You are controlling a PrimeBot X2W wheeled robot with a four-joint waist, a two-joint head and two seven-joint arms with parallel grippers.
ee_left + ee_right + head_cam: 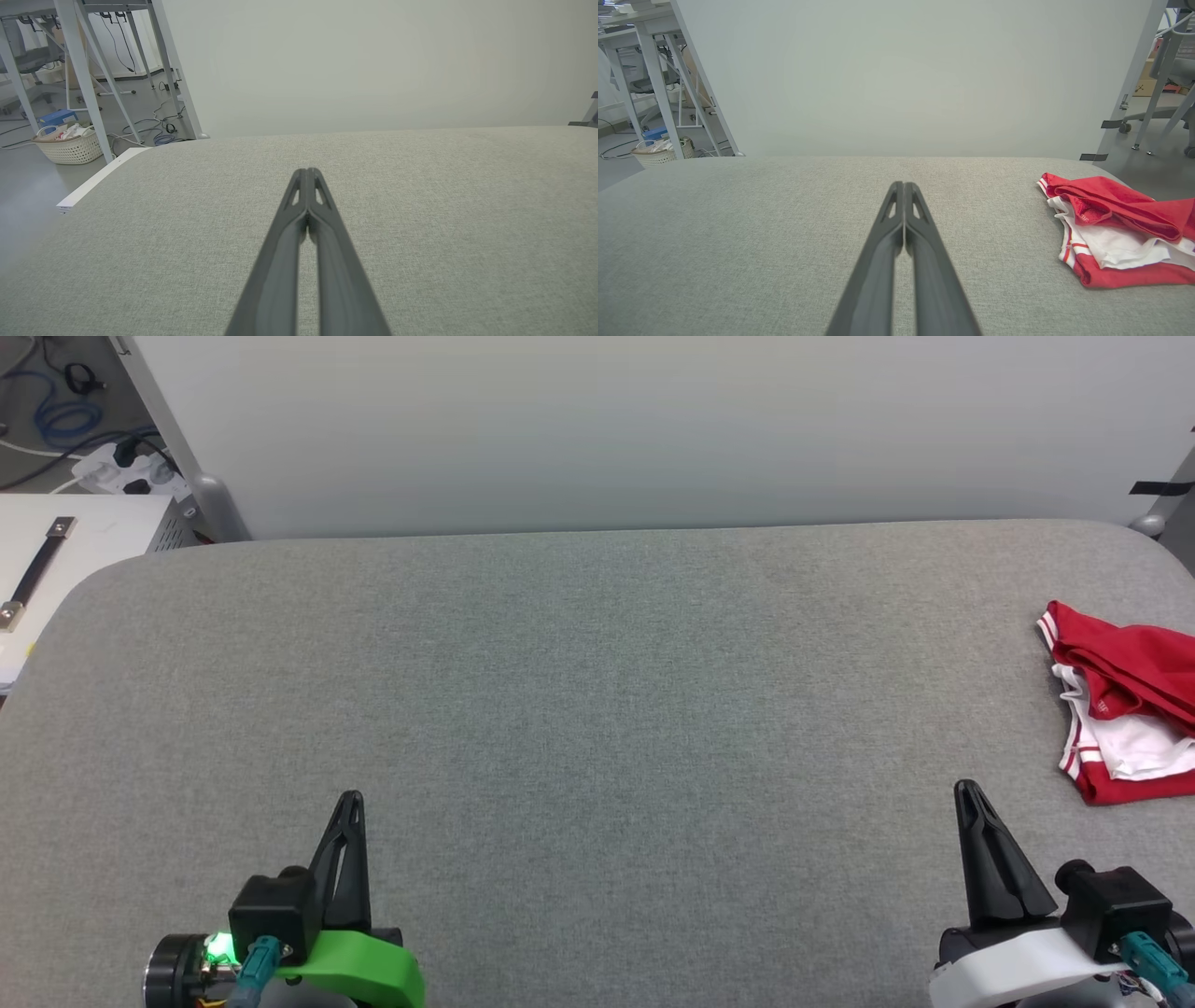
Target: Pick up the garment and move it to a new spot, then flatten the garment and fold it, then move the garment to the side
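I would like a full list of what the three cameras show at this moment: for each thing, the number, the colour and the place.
garment: one, red with white parts and striped trim, bunched at the table's right edge
table: one, grey fabric top, under both grippers
back panel: one, pale grey-white, upright behind the table
power strip: one, white with dark plugs, beyond the table's far left corner
basket: one, white woven, on the floor left of the table
blue box: one, blue, just behind the basket
left gripper: one, dark fingers shut, green mount, lower left over the table
right gripper: one, dark fingers shut, white mount, lower right, apart from the garment
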